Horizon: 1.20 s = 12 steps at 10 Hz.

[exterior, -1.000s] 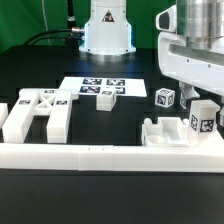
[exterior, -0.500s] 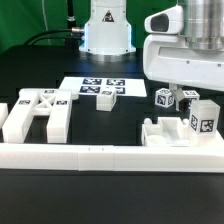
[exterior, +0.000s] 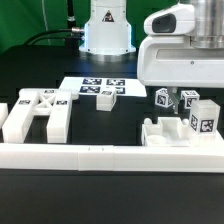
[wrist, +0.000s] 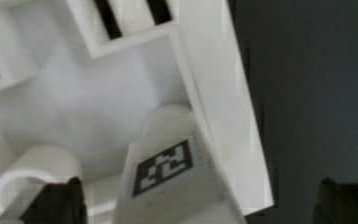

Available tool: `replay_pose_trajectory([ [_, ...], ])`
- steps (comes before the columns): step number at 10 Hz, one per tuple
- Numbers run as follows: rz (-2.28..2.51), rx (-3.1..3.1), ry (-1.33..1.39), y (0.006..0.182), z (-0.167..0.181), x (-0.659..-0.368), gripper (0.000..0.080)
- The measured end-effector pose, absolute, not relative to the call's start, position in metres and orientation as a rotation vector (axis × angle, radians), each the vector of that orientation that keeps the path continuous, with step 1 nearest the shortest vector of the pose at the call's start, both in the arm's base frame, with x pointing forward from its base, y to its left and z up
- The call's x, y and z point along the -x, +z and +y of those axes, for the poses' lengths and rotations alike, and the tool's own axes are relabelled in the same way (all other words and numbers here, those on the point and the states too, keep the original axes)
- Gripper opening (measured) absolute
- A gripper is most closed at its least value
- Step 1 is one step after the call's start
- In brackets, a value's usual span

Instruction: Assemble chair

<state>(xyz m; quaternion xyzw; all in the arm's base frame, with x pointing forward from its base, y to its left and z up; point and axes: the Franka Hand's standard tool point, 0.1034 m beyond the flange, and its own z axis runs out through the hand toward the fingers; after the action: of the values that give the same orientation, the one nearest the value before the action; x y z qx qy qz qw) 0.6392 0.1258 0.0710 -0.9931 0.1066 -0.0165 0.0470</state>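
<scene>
In the exterior view a white slotted chair frame (exterior: 35,115) lies at the left. A white chair panel with upright tagged blocks (exterior: 182,127) stands at the right, with tagged legs (exterior: 166,98) behind it. The arm's white hand (exterior: 185,55) hangs over this right group, and a grey fingertip shows there. In the wrist view my gripper (wrist: 197,206) is open, with dark fingertips (wrist: 51,205) far apart at both sides. Between them I see the white panel (wrist: 87,110) and a tagged leg (wrist: 163,165) close below. Nothing is held.
The marker board (exterior: 95,88) lies at the back middle of the black table. The long white border rail (exterior: 110,156) runs along the front. The robot's base (exterior: 108,30) stands behind the marker board.
The hand has turned in place over the right group of parts. The parts have not moved.
</scene>
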Motion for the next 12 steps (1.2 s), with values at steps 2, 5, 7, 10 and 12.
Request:
replay_pose_trajectory([
  [2,0.145,3.045,-0.058,0.0708,0.1243,-0.6394,0.0649],
  [5,-0.054,3.049,-0.069,0.0702,0.1217,-0.6396,0.0649],
  [7,-0.048,3.050,-0.069,0.0702,0.1195,-0.6400,0.0412],
  [10,0.009,3.050,-0.067,0.0702,0.1185,-0.6403,0.0286],
  [12,0.170,3.042,-0.062,0.0703,0.1189,-0.6404,0.0286],
])
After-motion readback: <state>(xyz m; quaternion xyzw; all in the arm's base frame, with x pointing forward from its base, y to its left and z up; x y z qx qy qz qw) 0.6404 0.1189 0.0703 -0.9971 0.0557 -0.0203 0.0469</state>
